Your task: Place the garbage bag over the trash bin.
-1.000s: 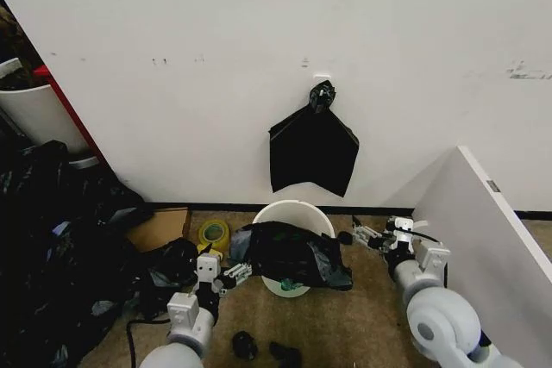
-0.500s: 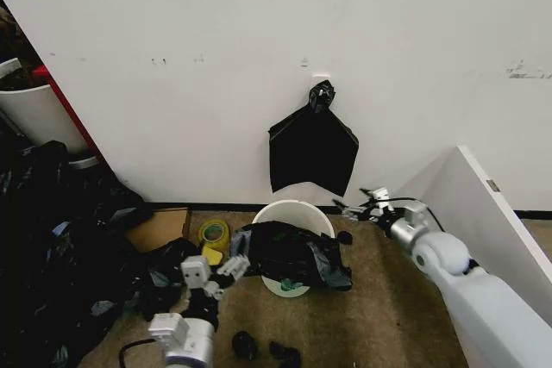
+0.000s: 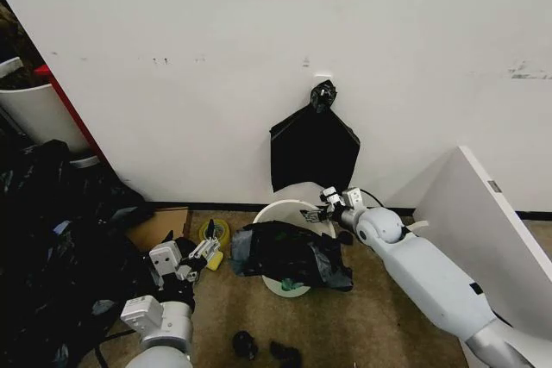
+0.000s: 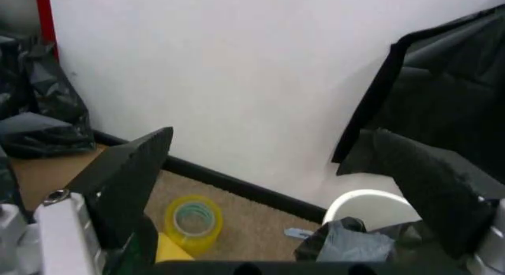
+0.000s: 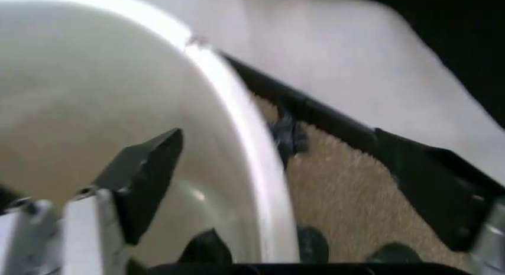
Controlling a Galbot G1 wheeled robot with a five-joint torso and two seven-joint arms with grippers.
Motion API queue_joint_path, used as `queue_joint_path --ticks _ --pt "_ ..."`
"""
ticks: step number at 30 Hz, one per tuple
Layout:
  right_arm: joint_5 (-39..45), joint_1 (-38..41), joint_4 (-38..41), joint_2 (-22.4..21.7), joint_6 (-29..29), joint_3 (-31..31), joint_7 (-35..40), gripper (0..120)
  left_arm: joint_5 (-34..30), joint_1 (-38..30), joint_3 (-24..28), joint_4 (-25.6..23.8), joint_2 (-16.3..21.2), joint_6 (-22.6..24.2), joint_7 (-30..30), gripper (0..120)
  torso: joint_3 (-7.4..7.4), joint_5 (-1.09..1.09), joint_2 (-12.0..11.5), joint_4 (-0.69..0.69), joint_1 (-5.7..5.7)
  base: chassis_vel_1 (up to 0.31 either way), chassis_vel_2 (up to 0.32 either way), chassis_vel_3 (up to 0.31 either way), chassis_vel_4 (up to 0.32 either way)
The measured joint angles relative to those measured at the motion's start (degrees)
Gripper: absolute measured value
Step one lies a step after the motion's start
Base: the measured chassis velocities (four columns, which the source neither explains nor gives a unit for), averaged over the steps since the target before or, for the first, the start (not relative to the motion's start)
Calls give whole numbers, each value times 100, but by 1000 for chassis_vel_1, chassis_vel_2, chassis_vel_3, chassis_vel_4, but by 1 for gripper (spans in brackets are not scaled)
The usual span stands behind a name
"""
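Big matte white wall [image 3: 216, 58] across the back, scuffed in spots, and short-pile tan carpet [image 3: 371, 316] below it. Far left, a heap of bulky black sacks [image 3: 52, 247], glossy and lumpy. On the wall hangs a flat, smooth black bag [image 3: 314, 151] with a knotted top. Right under it on the carpet sits the trash bin [image 3: 278, 211], cream-white round plastic with a rolled rim. The garbage bag [image 3: 289, 254], thin, shiny and heavily crinkled, is draped over the bin's near side, spilling down the front toward the carpet, so the far rim is bare. A yellow tape roll [image 3: 214, 232] lies beside the bin on the left, near a flat piece of brown cardboard [image 3: 159, 228].

Now the arms: the right gripper [image 3: 326, 206] is at the bin's far rim on the right side, fingers spread wide, one inside the wall and one outside, gripping nothing. The left gripper [image 3: 200, 253] is raised above and near the tape roll, fingers wide apart and empty, clear of the bag.
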Motion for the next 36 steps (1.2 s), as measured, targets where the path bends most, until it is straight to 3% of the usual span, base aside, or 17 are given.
queue_joint_path --ticks 4,7,11,12,23,26,29,34,36 --pt "-105 -37 31 -54 -42 0 -161 67 1 -63 45 44 1 11 -20 100 0 1 0 0 0 0 0 0 0" --pt "-132 -51 20 -35 -42 12 -163 62 2 -72 44 45 11 16 -23 100 0 2 0 1 0 0 0 0 0" --pt "-72 -130 49 49 -79 39 133 41 -9 -86 6 50 47 33 -44 100 -1 0 0 2 0 0 0 0 0" --pt "-72 -130 49 49 -79 39 133 41 -9 -86 6 50 47 33 -44 100 -1 0 0 2 0 0 0 0 0" --pt "1121 -651 949 -93 -501 49 1857 3 -29 -128 84 76 58 39 -125 100 -1 3 0 2 -1 0 0 0 0" --pt "2057 -1120 1528 -178 -400 148 3030 2 -65 -144 112 72 80 40 -150 100 -1 1 0 2 -1 0 0 0 0" --pt "2615 -1431 1925 -236 -300 255 3632 2 -101 -146 128 72 95 40 -155 100 -1 0 0 -1 -1 0 0 0 0" --pt "3321 -2472 2925 -190 755 697 4837 1 -252 -241 222 109 100 53 -192 100 -1 -1 0 1 -1 0 0 0 0" --pt "3339 -2659 3056 -122 919 804 5000 1 -260 -256 243 109 96 56 -192 100 -1 0 0 1 -1 0 0 0 0"
